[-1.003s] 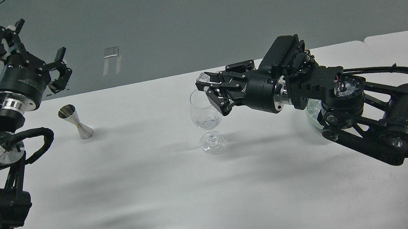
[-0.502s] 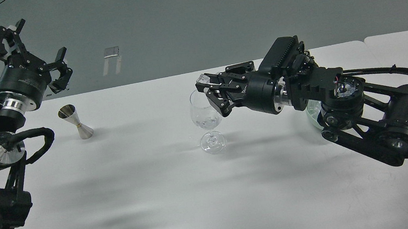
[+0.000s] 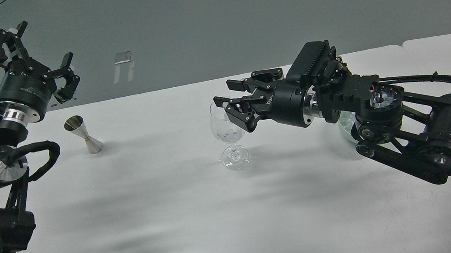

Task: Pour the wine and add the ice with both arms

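The right gripper (image 3: 228, 100) hovers with fingers spread and empty at the rim of the wine glass (image 3: 228, 132). Ice (image 3: 230, 135) lies in the bowl below it. Far off to its side, the left gripper (image 3: 30, 52) is raised, fingers apart, above the jigger (image 3: 83, 134).

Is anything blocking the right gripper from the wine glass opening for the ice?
Nothing visible does. The right gripper is open at the rim of the wine glass, whose mouth is uncovered, with ice in the bowl.
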Robot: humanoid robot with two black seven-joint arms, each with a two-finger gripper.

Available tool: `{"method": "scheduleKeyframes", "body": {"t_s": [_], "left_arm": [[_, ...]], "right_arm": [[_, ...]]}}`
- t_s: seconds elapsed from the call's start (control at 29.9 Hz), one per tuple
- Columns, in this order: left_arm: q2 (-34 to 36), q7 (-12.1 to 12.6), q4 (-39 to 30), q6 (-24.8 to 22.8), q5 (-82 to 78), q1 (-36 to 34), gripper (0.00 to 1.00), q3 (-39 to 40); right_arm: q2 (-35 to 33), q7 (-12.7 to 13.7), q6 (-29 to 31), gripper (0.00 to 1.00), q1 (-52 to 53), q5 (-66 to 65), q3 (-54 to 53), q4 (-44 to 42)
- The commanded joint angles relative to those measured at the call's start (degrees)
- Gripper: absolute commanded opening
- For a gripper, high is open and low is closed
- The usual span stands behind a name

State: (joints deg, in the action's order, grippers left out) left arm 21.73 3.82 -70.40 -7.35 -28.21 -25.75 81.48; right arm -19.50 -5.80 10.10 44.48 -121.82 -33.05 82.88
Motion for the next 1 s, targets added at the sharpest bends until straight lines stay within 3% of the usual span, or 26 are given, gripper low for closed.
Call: {"method": "scheduleKeyframes", "body": {"t_s": [0.0, 0.13, 0.17, 0.2, 0.23, 0.27, 0.3, 0.5, 0.77, 0.97], "left_arm": [[0.07, 0.04, 0.00, -0.03, 0.00, 0.00, 0.98, 0.00], [0.15, 0.04, 0.00, 0.05, 0.00, 0.00, 0.98, 0.00], [0.24, 0.04, 0.00, 0.06, 0.00, 0.00, 0.98, 0.00], [0.24, 0.04, 0.00, 0.06, 0.00, 0.00, 0.98, 0.00], [0.33, 0.04, 0.00, 0.06, 0.00, 0.00, 0.98, 0.00], [0.33, 0.04, 0.00, 0.06, 0.00, 0.00, 0.98, 0.00], [0.42, 0.04, 0.00, 0.06, 0.00, 0.00, 0.98, 0.00], [0.50, 0.22, 0.00, -0.03, -0.09, 0.09, 0.98, -0.09], [0.77, 0.40, 0.35, -1.44, 0.17, 0.44, 0.98, -0.88], [0.86, -0.04, 0.62, -2.58, 0.17, 1.23, 0.98, 0.00]], "right_arm": [[0.07, 0.00, 0.01, 0.52, 0.08, 0.00, -0.09, 0.00], [0.07, 0.00, -0.08, 0.56, 0.17, 0.00, -0.18, 0.08], [0.25, 0.00, -0.43, 0.63, 0.17, 0.18, -0.44, 0.17], [0.25, 0.00, -0.43, 0.63, 0.17, 0.18, -0.44, 0.17], [0.34, 0.00, -0.95, 0.74, 0.26, 0.35, -0.96, 0.17], [0.51, 0.00, -1.31, 0.94, 0.26, 0.53, -2.10, 0.26], [0.77, 0.00, -1.57, 0.98, 0.26, 0.62, -2.98, 0.35], [4.55, 0.08, -2.01, 1.00, 0.00, 1.84, -14.49, -0.27], [4.91, 0.08, -2.37, 1.00, 0.00, 14.50, -27.68, -0.97], [5.00, 0.26, -2.54, 1.00, 0.44, 26.09, -36.12, -8.96]]}}
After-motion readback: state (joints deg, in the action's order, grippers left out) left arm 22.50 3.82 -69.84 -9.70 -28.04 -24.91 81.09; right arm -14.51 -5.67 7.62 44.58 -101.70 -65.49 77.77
